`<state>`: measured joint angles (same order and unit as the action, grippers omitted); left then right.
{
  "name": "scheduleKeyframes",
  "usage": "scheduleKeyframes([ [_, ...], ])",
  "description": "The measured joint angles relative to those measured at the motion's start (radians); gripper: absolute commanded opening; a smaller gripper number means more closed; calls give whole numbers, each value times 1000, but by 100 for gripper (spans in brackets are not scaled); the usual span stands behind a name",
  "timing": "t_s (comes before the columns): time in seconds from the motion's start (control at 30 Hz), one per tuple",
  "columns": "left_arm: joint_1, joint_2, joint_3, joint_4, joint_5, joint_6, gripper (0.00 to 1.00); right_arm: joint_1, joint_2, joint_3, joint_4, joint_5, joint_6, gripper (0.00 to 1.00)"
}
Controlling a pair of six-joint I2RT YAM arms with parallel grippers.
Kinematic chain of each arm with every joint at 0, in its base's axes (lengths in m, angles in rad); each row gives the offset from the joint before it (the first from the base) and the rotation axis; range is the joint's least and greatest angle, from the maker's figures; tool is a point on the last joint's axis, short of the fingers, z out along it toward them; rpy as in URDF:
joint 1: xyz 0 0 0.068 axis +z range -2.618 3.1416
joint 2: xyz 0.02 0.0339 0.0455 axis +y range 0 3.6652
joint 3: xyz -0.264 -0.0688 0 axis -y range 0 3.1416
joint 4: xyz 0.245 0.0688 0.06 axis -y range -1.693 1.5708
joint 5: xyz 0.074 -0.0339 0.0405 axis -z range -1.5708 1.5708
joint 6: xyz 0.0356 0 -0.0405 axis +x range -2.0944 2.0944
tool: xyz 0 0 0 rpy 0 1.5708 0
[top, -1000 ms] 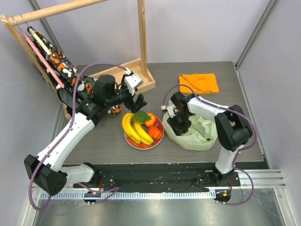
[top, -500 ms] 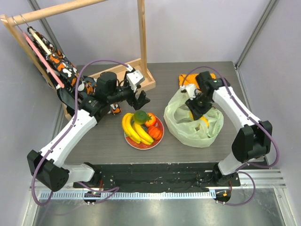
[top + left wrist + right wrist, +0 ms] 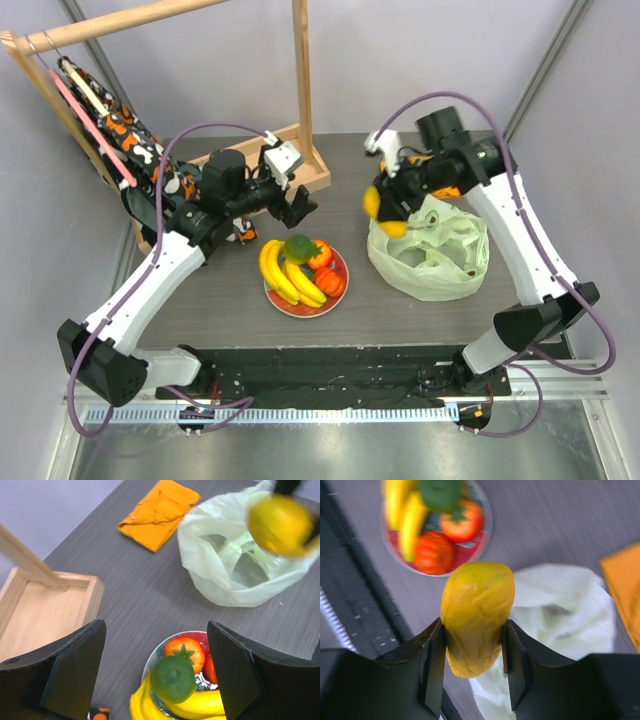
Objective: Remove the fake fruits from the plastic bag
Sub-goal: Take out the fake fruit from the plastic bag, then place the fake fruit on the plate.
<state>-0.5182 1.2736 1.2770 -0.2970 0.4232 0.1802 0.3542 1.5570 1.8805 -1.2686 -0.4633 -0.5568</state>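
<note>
**R pincer: yellow fruit clear of bag, in the air**

R pincer (image 3: 472,652) is closed part-way on a glossy yellow oval plastic fruit (image 3: 477,615). One finger sits on each side and the fruit fills the gap; the grip looks firm. The fruit hangs off the table and is blurred in the top view.

Just below and behind the R pincer lies the thin translucent pale yellow-green plastic bag (image 3: 432,262). It is slumped on the table with its mouth open and is not touching the held fruit. The inside looks nearly empty apart from one small dark speck, too small to ID.

Progress (my read): the round red and teal plate (image 3: 310,312) sits to the L-arm side of the R pincer, lower and nearer the bases. It holds:
- the yellow plastic banana bunch (image 3: 280,272)
- a green round fruit (image 3: 298,247)
- two orange-red round fruits (image 3: 325,268)

So most of the fruit is out. What's left is to carry the held fruit over, set it down, and check the bag.

In the way: the L pincer (image 3: 155,625) is wide open with nothing in it. It hovers over the plate's far edge and faces the bag. The plate is crowded, so there is prob. little free room to set the fruit down.

Farther off:
- A flat folded orange cloth (image 3: 160,510) lies past the bag, away from the bases.
- A wooden rack with a tray base (image 3: 300,90) stands behind the L pincer.
- Patterned fabric (image 3: 130,140) hangs on the far end of the rack.
</note>
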Motion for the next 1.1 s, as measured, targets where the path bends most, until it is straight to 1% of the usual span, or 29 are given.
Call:
scheduleKeyframes([
  [0.13,40,-55,-20,2,-78,-43,91,175,-11,-50,-5,-82,10,30],
  [0.23,103,-122,-55,13,-146,-78,91,262,18,-89,-8,-75,8,30],
  [0.37,203,-214,-99,22,-192,-123,91,396,138,-74,16,-16,-4,29],
  [0.5,287,-315,-140,24,-200,-136,91,509,279,-23,63,90,-53,29],
  [0.6,328,-383,-158,20,-199,-140,91,570,323,-22,102,171,-115,30],
  [0.73,365,-446,-168,8,-190,-147,91,654,307,-79,178,281,-222,31],
  [0.9,385,-467,-175,5,-165,-154,91,737,249,-228,263,385,-354,34],
  [0.97,390,-467,-182,6,-155,-156,91,758,222,-285,290,419,-414,34],
  [1.1,401,-467,-200,9,-133,-163,91,756,186,-355,351,480,-507,35],
])
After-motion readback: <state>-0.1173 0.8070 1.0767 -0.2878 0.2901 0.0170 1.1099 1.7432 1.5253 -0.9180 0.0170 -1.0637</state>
